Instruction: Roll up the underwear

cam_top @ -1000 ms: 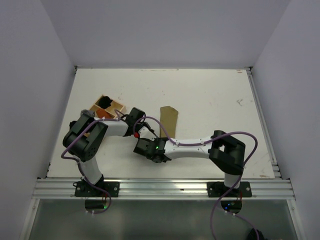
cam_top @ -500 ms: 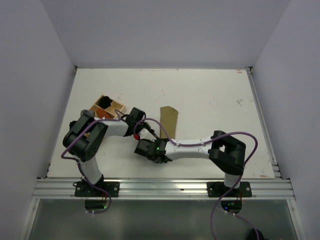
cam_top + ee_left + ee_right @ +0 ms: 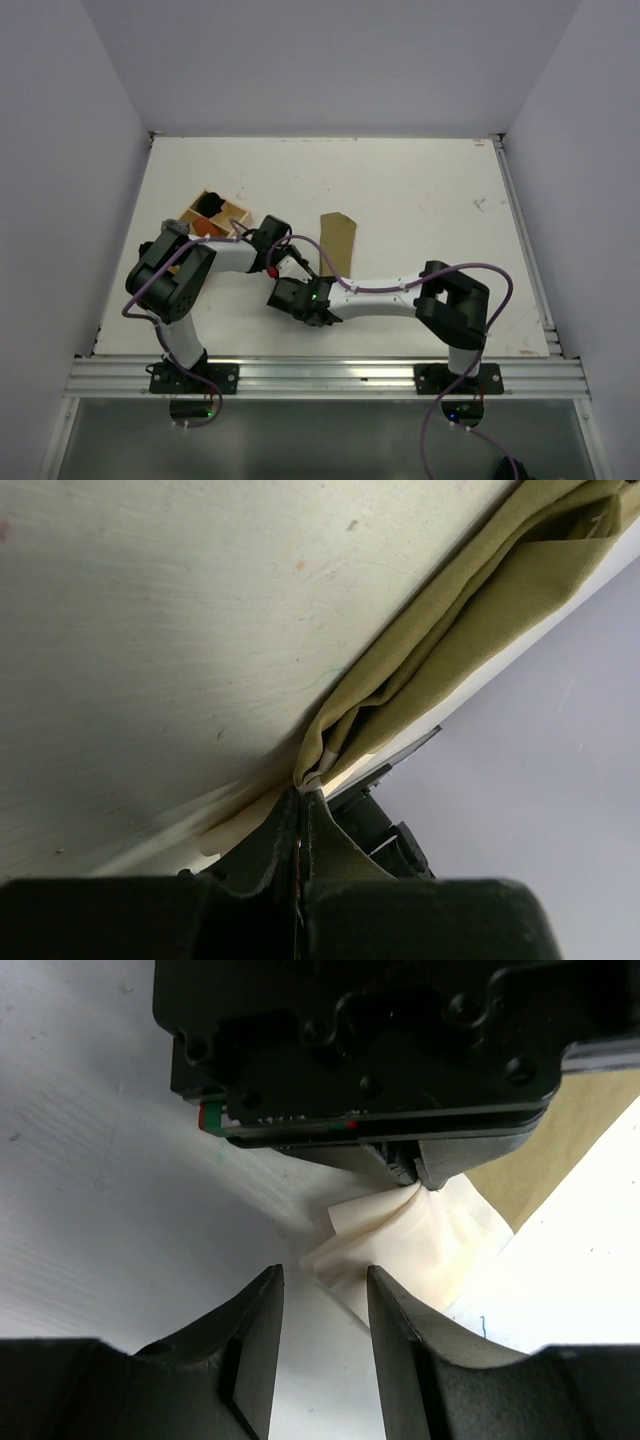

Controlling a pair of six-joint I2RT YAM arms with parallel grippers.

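Note:
The underwear point(image 3: 338, 238) is an olive-khaki strip lying on the white table, with a paler cream end toward the arms. In the left wrist view my left gripper point(image 3: 303, 792) is shut on that cream end, and the olive cloth point(image 3: 460, 620) runs away up and to the right. The left gripper point(image 3: 287, 266) sits at the strip's near-left end. My right gripper point(image 3: 322, 1280) is open, its fingers point(image 3: 255, 1340) either side of the cream corner point(image 3: 400, 1245) and just short of it. It faces the left gripper's body point(image 3: 350, 1050). In the top view the right gripper point(image 3: 288, 292) is close below the left one.
A wooden box point(image 3: 240, 213) with compartments stands at the left, holding an orange-red cloth point(image 3: 205, 228) and a dark item. White walls enclose the table on three sides. A metal rail point(image 3: 320, 375) runs along the near edge.
My right gripper has crept slightly toward the near edge. The left gripper and the underwear have hardly moved.

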